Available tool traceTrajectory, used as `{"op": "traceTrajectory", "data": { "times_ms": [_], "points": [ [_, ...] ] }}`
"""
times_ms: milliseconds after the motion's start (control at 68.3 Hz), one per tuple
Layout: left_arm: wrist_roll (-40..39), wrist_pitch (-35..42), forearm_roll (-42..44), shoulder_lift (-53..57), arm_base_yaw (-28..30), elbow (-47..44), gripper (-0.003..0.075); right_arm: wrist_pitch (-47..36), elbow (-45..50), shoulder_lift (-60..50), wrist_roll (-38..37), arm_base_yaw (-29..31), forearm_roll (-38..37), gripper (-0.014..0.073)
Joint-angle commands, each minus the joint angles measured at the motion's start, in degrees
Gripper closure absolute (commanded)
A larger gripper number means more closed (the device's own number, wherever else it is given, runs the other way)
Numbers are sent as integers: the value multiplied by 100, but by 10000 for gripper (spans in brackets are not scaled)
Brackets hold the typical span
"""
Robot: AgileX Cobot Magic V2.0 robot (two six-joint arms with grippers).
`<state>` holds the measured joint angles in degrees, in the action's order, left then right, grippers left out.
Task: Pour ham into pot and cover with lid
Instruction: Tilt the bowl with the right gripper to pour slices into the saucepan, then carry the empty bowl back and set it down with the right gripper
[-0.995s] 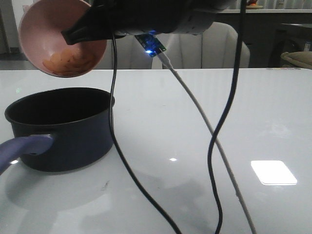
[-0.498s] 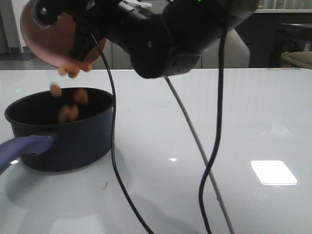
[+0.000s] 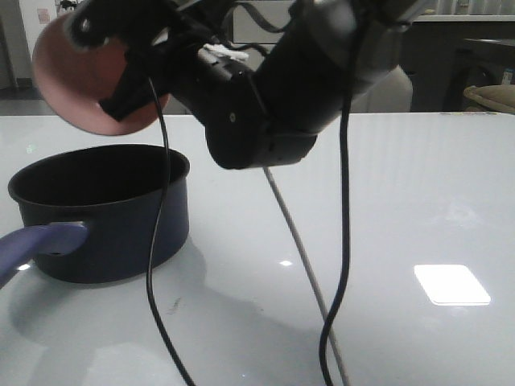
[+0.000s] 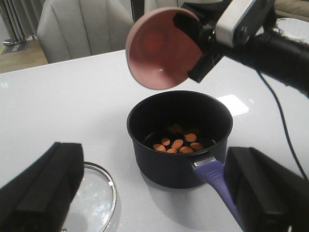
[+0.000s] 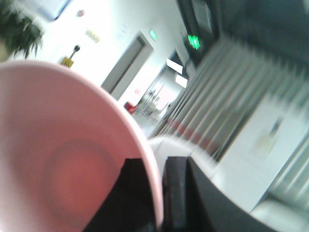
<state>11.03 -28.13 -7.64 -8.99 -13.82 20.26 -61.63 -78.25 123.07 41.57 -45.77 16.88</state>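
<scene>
We see the pot (image 4: 179,137) standing upright on the white table (image 3: 402,201), its long handle (image 4: 217,181) pointing toward the left wrist camera. Inside it lies the ham (image 4: 177,142), several small orange pieces spread on the dark bottom. Above the pot's rim, toward 11 o'clock of it in the left wrist view, hangs the pink bowl (image 4: 159,50), tipped on its side and empty. The right gripper (image 4: 205,43) pinches the bowl's rim. The lid (image 4: 99,195) lies flat on the table at the pot's 8 o'clock. The left gripper (image 4: 154,203) stands wide, holding nothing.
</scene>
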Motion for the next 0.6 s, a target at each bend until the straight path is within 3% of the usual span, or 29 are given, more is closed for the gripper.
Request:
{"op": "traceTrajectory", "data": {
  "times_ms": [0, 263, 585],
  "points": [
    [-19, 412, -77, -74, -37, 154, 95, 505, -150, -781, -1237, 6, 275, 460],
    [-19, 412, -77, -74, -37, 154, 94, 3749, -150, -1834, -1494, 62, 707, 460],
    [-19, 412, -77, -74, -37, 154, 95, 6461, -150, -2868, -1494, 873, 739, 460]
  ]
}}
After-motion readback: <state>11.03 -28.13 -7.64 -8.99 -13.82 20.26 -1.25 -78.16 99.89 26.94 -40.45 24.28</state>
